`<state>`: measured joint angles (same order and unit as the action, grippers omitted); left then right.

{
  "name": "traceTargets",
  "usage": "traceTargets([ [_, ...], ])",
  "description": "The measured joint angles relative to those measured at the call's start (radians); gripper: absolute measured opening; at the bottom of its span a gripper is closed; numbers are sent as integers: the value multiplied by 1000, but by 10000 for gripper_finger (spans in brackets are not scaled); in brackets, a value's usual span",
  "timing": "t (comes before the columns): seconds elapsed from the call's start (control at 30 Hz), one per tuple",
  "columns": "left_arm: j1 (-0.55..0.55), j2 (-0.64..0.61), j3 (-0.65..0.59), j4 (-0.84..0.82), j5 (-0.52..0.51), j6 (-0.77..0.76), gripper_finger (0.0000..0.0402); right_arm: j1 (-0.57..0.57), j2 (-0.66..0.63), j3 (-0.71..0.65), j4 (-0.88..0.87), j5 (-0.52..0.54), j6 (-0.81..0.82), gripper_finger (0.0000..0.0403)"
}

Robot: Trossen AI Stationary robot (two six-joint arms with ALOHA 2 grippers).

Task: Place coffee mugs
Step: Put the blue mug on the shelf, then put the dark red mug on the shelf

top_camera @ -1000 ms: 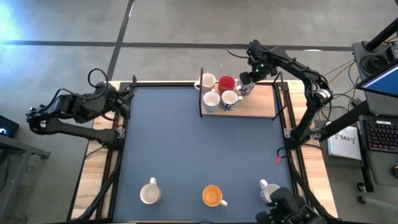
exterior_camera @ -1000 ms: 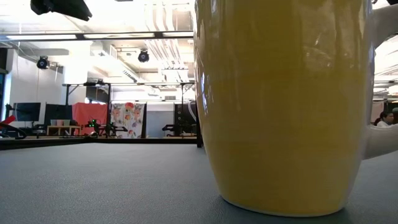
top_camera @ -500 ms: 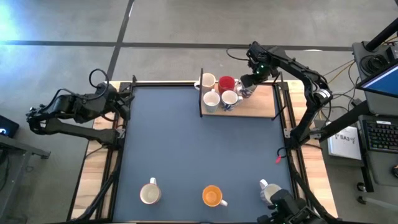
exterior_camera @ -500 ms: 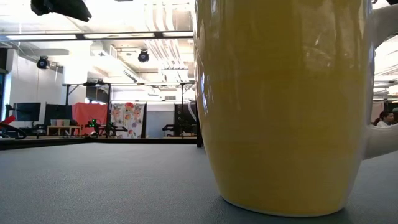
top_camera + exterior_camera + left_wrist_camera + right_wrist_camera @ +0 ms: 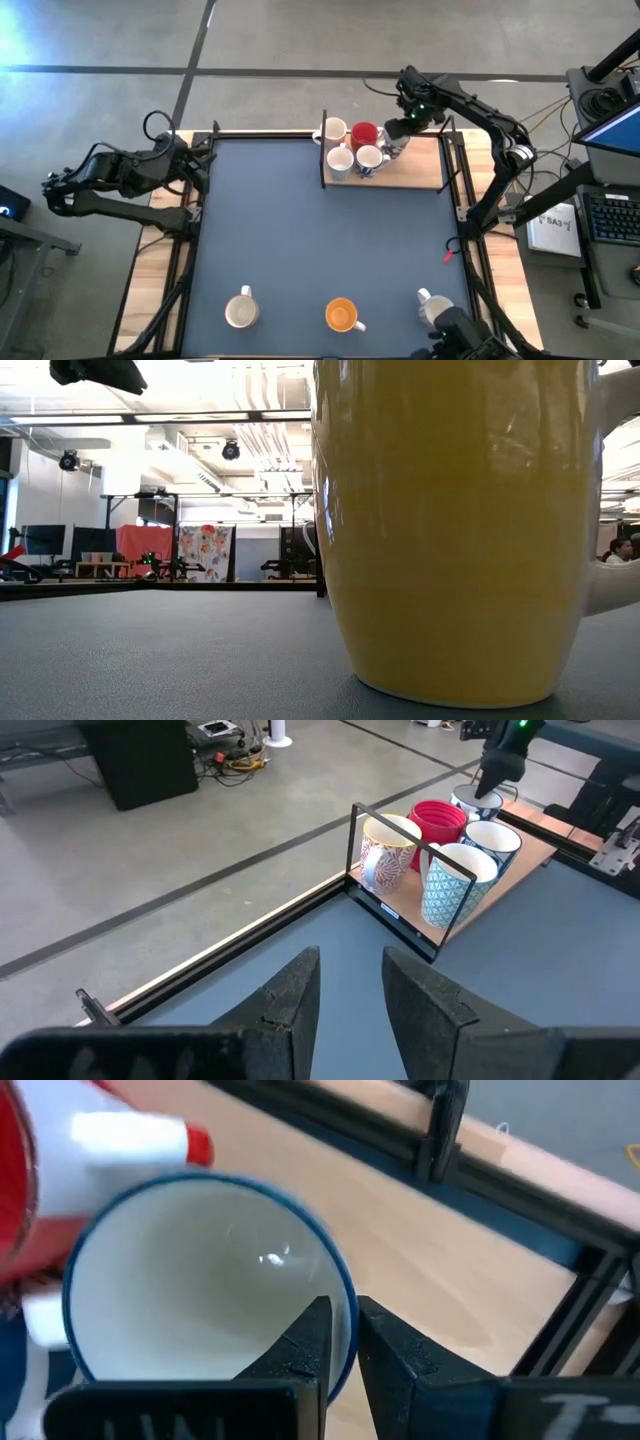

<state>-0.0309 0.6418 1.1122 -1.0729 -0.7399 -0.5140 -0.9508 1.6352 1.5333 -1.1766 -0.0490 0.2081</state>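
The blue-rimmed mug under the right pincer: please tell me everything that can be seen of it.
The blue-rimmed mug is round, glossy white inside like glazed ceramic, with a thin blue rim, and looks empty. It stands upright on the wooden board at the far right of the table, right beside the red mug. The right pincer has one finger on each side of its rim, with a thin gap around the wall.

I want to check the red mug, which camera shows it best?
The left wrist view: the red mug stands whole in the cluster on the wooden board. The high view shows only its small rim from above. The right wrist view catches just a red edge. The low view shows none of it.
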Motion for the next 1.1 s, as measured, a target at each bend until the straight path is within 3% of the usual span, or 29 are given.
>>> traceTargets([
  [0.2,0,0,0,0,1,-7,94,3,0,0,53,48,1,53],
  [0.43,0,0,0,0,30,-23,94,13,-18,0,30,41,2,97],
  [0.77,0,0,0,-5,48,-21,94,28,-149,0,16,42,134,116],
  [0.9,0,2,0,-8,51,-20,94,90,-203,0,-32,25,193,110],
  [1.1,0,4,0,-10,67,-19,94,277,-260,0,-124,22,334,100],
])
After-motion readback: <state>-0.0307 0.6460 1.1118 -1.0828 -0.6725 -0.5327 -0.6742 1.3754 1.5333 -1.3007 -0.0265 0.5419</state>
